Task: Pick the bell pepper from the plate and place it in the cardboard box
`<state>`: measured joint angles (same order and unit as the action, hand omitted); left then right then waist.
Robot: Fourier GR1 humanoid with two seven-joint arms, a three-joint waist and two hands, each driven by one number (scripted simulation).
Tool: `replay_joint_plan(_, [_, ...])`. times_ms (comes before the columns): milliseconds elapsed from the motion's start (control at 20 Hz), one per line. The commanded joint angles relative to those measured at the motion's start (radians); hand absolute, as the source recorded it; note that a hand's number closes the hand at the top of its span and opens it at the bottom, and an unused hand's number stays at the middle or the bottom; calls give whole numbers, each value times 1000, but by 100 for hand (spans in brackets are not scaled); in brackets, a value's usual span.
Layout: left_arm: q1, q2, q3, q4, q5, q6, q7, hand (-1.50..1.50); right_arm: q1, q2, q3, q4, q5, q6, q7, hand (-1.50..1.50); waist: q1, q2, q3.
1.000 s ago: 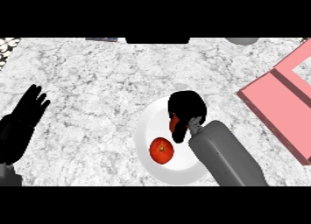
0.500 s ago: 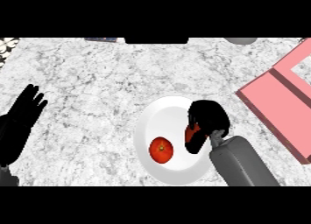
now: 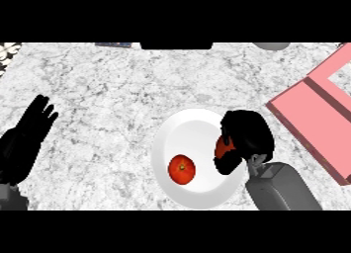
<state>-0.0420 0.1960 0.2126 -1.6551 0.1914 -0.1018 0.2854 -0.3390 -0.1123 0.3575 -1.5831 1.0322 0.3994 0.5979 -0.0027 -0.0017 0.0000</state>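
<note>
Kitchen, grey-veined marble counter [image 3: 134, 89], white plate [image 3: 185, 128] of food, patterned tiles [image 3: 1, 52] at the edge

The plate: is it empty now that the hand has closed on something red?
No. A round red item lies on the white plate, left of the right hand curled round another red thing.

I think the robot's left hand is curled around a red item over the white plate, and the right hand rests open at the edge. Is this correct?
The hands are swapped. In the head view, the right hand curls around the red item over the white round plate, while the left hand rests open at the left edge.
</note>
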Motion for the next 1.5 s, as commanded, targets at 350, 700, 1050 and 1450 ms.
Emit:
replay_joint_plan(350, [-15, 37, 34, 14, 30, -29, 23, 0, -154, 21, -46, -471, 41, 175, 176, 150, -6, -3, -1])
replay_joint_plan(700, [-7, -11, -5, 60, -12, -18, -38, 0, -261, -5, -212, -559, 98, 236, 286, 150, -3, 1, -1])
replay_joint_plan(1050, [-18, 20, 40, 47, 31, -37, -17, 0, -385, -101, -438, -490, 45, 305, 236, 150, 2, 1, -1])
replay_joint_plan(1450, [-2, 17, 34, -16, 31, -28, 29, 0, -231, -274, -584, -356, -15, 179, -26, 150, 2, 2, 1])
